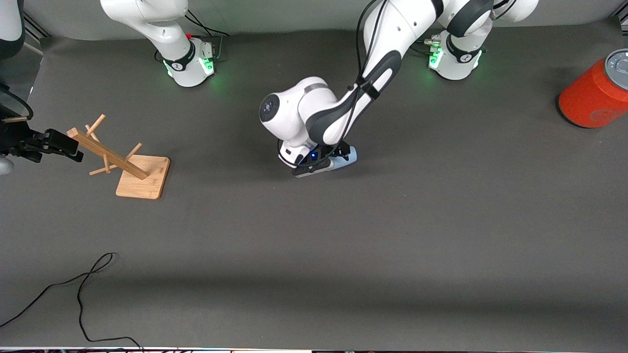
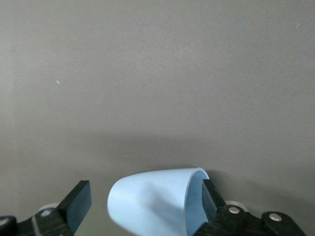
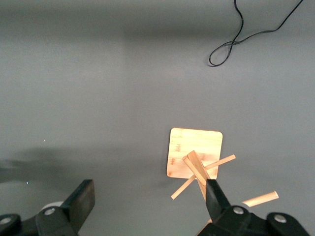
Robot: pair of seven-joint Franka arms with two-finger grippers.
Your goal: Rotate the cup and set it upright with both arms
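Cup (image 1: pixel 347 157): small, pale blue, tapered, lying on its side on the table (image 1: pixel 343 255) near the table's middle, somewhat closer to the edge where the arm bases stand. In the front view only a part of it shows from under the left arm's wrist. In the left wrist view the cup (image 2: pixel 152 201) lies between the two fingers, rim toward one finger and closed base toward the other.

Left end effector (image 1: pixel 321 164): down at the table over the cup. Fingers apart; one finger (image 2: pixel 209 199) sits at the cup's rim and appears to reach into its mouth, the other finger (image 2: pixel 78 204) stands clear of the cup with a gap of table between. Not clamped.

Right end effector (image 1: pixel 59 144): raised near the table edge at the right arm's end, just beside the top of the wooden rack (image 1: pixel 125 164). Fingers (image 3: pixel 81 201) spread wide, holding nothing. This arm waits.

Wooden rack: upright post with pegs on a square wooden base, toward the right arm's end of the table.

Orange-red cylinder (image 1: pixel 596 93): grey lid, standing upright near the table corner at the left arm's end, by the base-side edge.

Black cable (image 1: pixel 81 294): looped on the table near the corner at the right arm's end, by the camera-side edge.
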